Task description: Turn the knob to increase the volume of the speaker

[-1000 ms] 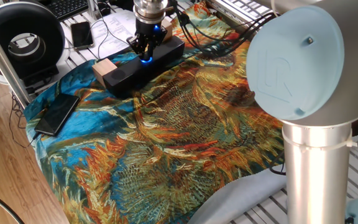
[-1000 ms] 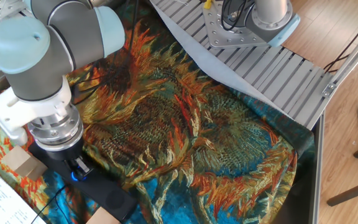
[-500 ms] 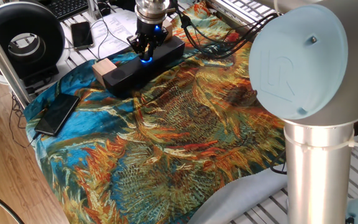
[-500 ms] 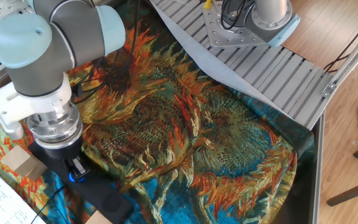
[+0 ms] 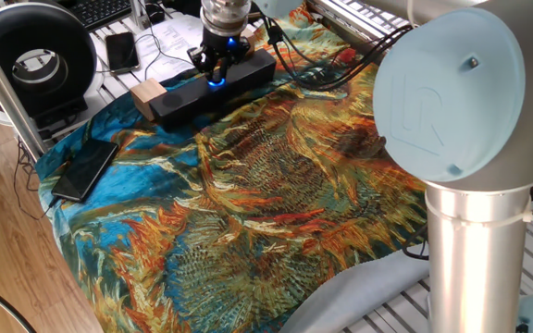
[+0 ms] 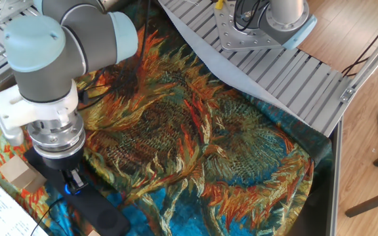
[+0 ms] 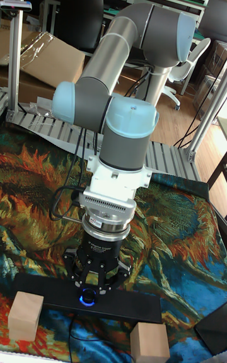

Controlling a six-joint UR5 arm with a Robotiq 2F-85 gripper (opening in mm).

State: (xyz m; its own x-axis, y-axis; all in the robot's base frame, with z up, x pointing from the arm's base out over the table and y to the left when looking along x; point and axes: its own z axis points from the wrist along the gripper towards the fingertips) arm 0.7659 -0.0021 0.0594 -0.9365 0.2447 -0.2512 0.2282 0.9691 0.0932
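- Claw [image 7: 87, 292] points straight down onto the knob [image 7: 87, 300] — fingers [image 7: 74, 275] closed in around the blue glow, seemingly gripping it.
- Knob sits on top of the speaker [image 5: 213, 85], about mid-length.
- Speaker lies at the far left of the sunflower cloth [image 5: 276, 185] in one fixed view; tan block [image 5: 146, 92] at its left end.
- Tall view: blocks show at both ends — left [image 7: 25, 316], right [image 7: 149, 341].
- Phone [image 5: 85, 168] lies on the cloth's left edge, well apart from the speaker.
- Black ring device [image 5: 33, 51] stands off the cloth, far left.
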